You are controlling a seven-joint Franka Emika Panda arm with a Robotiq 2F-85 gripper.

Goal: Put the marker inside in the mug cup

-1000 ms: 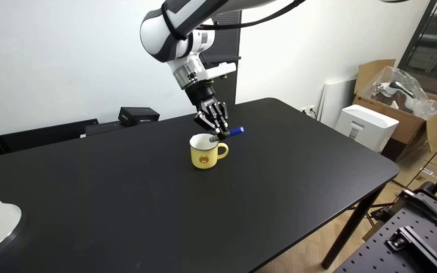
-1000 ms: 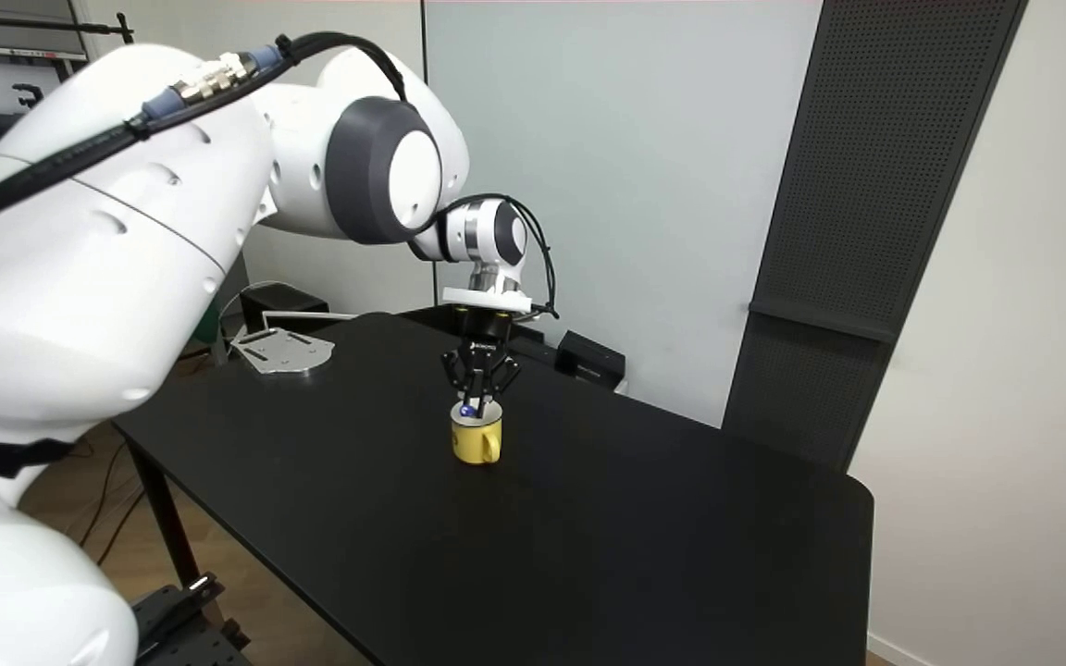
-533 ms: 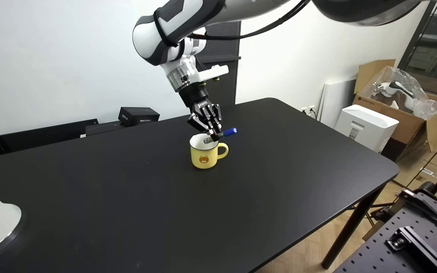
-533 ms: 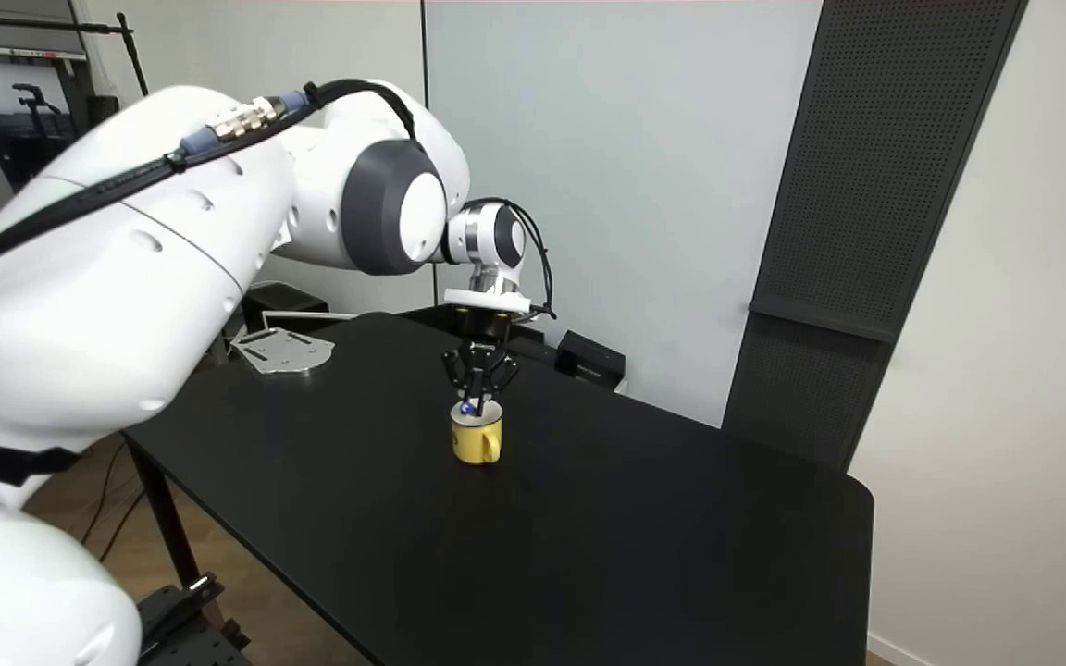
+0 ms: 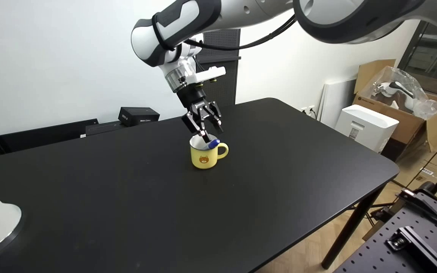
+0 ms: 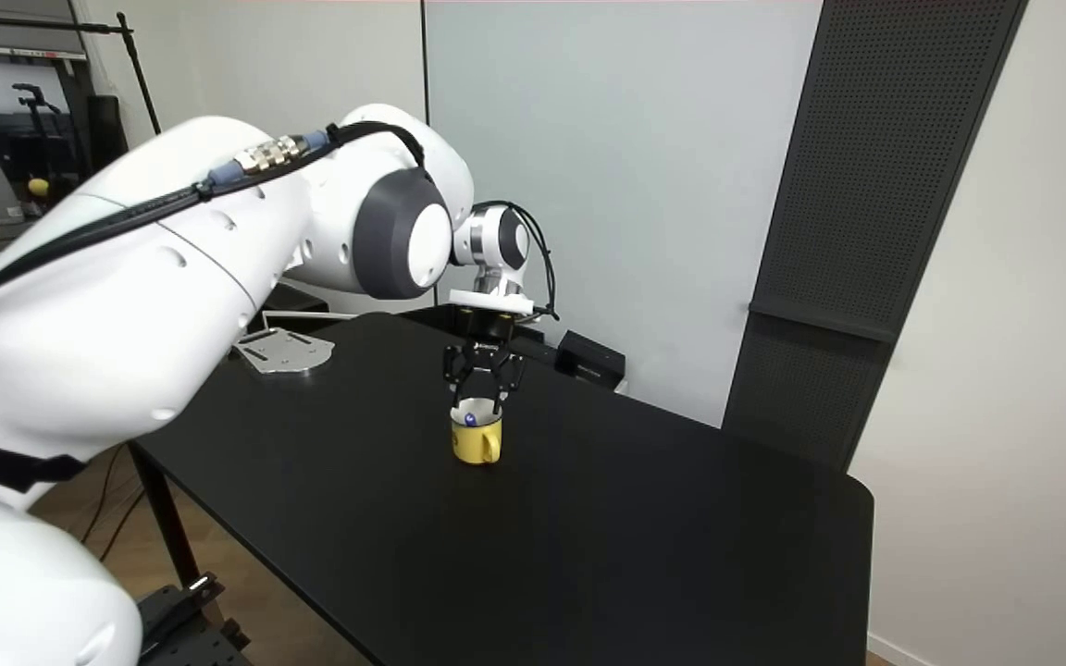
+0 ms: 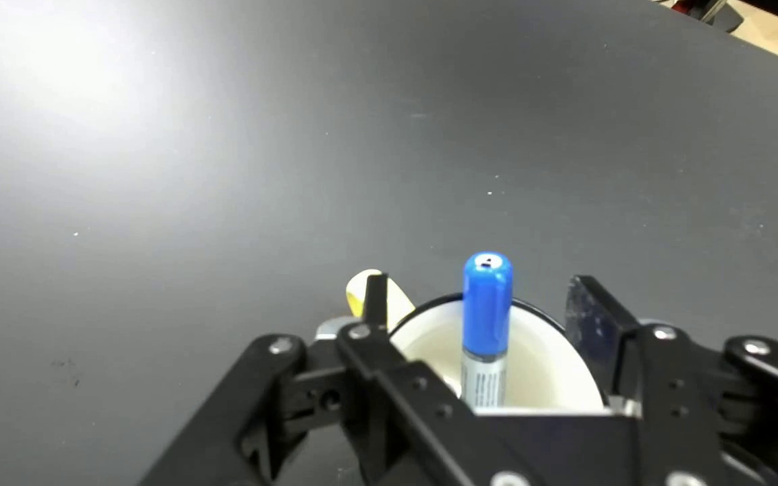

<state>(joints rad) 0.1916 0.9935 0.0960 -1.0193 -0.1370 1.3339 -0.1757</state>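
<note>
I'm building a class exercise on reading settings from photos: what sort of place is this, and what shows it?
Probably a robotics lab or workshop, judging by the large jointed robot arm over a black table, the perforated plate near it, and an open cardboard box.

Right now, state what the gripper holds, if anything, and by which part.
Nothing: the gripper is open, and the marker leans in the mug cup.

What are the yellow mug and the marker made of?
Yellow mug: looks smooth and coated, perhaps ceramic or enamelled metal; its white inside and dark edge fit either.
Marker: probably shiny plastic; its blue end has a bright glint.
</note>
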